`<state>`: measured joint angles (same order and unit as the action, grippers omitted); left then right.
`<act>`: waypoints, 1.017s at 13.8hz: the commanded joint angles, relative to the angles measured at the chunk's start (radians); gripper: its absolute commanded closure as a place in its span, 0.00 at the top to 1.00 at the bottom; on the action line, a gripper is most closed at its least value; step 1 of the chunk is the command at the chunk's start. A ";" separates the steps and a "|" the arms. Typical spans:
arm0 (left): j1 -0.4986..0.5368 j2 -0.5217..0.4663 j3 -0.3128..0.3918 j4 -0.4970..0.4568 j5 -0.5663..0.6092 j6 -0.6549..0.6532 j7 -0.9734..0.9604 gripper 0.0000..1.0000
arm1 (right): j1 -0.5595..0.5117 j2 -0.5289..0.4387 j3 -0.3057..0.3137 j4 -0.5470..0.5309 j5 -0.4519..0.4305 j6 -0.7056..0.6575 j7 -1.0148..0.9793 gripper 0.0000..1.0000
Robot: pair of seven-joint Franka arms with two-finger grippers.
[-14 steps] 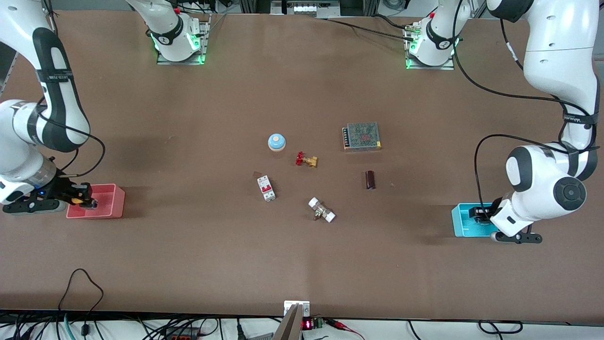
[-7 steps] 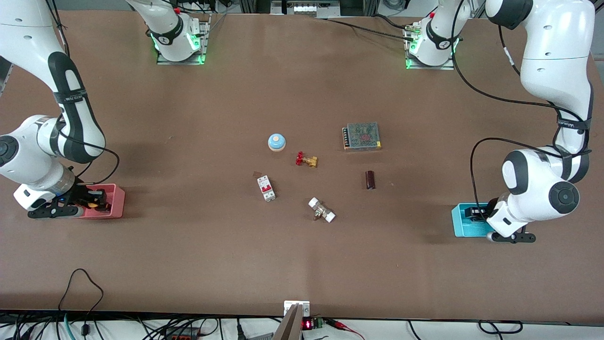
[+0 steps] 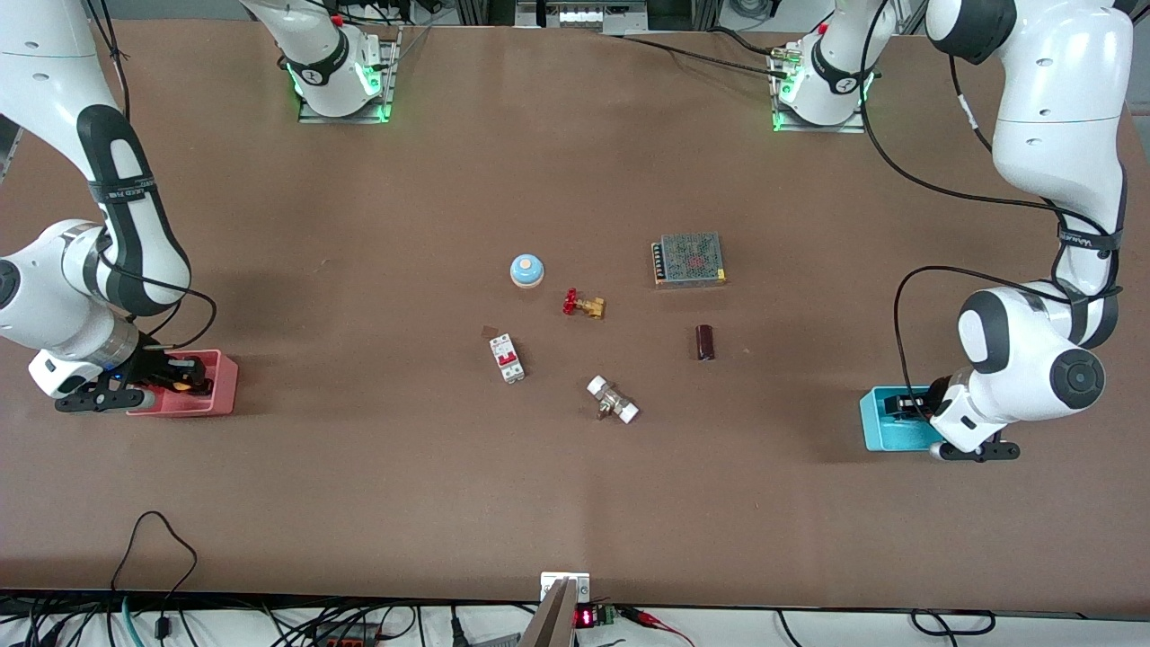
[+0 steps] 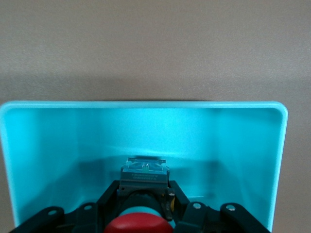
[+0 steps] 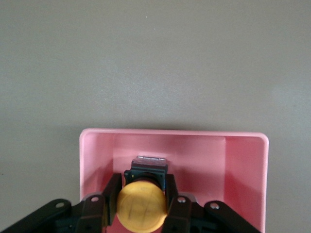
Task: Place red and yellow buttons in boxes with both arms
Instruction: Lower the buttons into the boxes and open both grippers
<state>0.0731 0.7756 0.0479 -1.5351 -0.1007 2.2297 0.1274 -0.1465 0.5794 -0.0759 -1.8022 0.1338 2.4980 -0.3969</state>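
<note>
so the desk [image 3: 575, 503] is wide and the two boxes sit at its ends, the pink box [image 3: 220, 385] at the right arm's end and the cyan box [image 3: 876, 420] at the left arm's end, well apart, with loose parts between them that play no part here. the right claw [image 3: 184, 385] is down inside the pink box, clamped on the yellow button [image 5: 142, 208]; the left claw [image 3: 907, 406] is down in the cyan box, clamped on the red button [image 4: 138, 226].

the main risk, as i judge it, is the release. each button is held cap toward the wrist with its black base pointing into the box, and neither wrist view shows whether the base touches the floor, so a button let go from a height could bounce, tip onto its side or roll against a wall. the boxes look light; a finger catching a wall while lifting out could drag or tilt one. a cap sticking to a pad could lift the button back out.

the yellow button has a round, flat-domed orange-yellow cap on a black base with a clear block at its end. the red button shows only the rim of its cap, above a similar black base and clear block.
</note>
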 commanded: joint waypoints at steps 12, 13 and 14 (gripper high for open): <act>-0.030 -0.160 -0.005 -0.016 -0.021 -0.048 0.015 1.00 | -0.012 0.007 0.018 -0.011 0.026 -0.021 -0.030 0.56; -0.032 -0.192 -0.006 -0.017 -0.020 -0.048 0.018 1.00 | -0.012 0.007 0.018 -0.011 0.026 -0.021 -0.030 0.68; -0.032 -0.222 -0.005 -0.016 -0.020 -0.050 0.018 1.00 | -0.010 0.007 0.018 -0.013 0.026 -0.021 -0.030 0.71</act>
<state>0.0456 0.6420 0.0394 -1.5119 -0.1032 2.1986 0.1274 -0.1464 0.5869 -0.0710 -1.8086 0.1360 2.4831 -0.3986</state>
